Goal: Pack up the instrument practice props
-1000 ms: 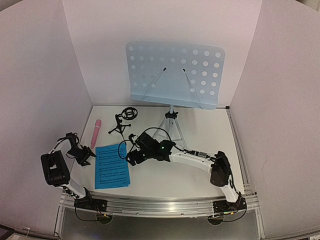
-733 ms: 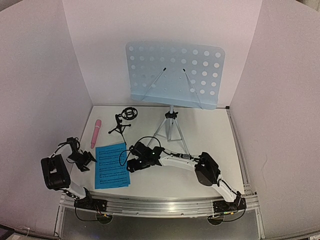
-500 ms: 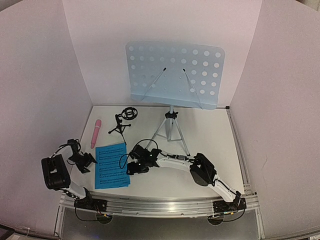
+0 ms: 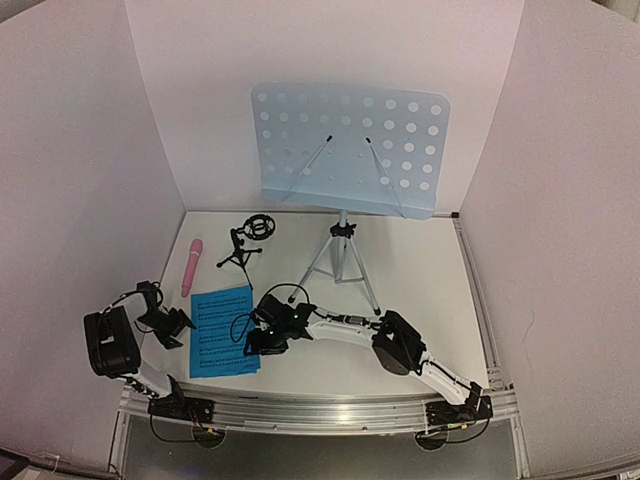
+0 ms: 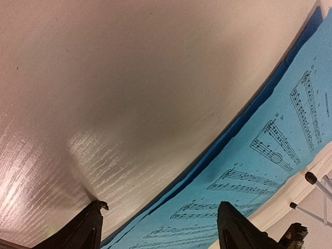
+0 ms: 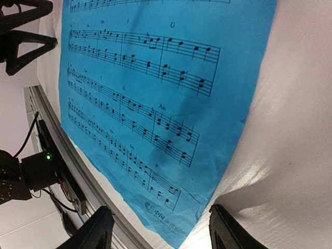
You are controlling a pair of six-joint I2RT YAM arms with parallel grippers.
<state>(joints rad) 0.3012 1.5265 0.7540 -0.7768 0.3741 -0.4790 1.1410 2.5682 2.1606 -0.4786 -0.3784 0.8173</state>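
top view: the blue sheet-music pages (image 4: 222, 334) lie flat on the table (image 4: 430, 280) near its front left. the left gripper (image 4: 176, 324) sits low just off their left edge, and the right gripper (image 4: 252, 342) is over their right edge, near the front corner. the pink stick microphone (image 4: 191, 266) lies behind the pages. the small black tripod mic stand (image 4: 245, 243) stands to its right, and the pale perforated music stand (image 4: 350, 150) is upright at the back.

left wrist view: the jaws are spread and grasp nothing. the pages' stacked left edge runs slantwise between the two fingertips (image 5: 96, 208), with bare table on one side and printed staves on the other.

right wrist view: the jaws are parted wide and hold nothing. the front right corner of the pages lies in the gap between the fingertips (image 6: 104, 213), flat on the table.
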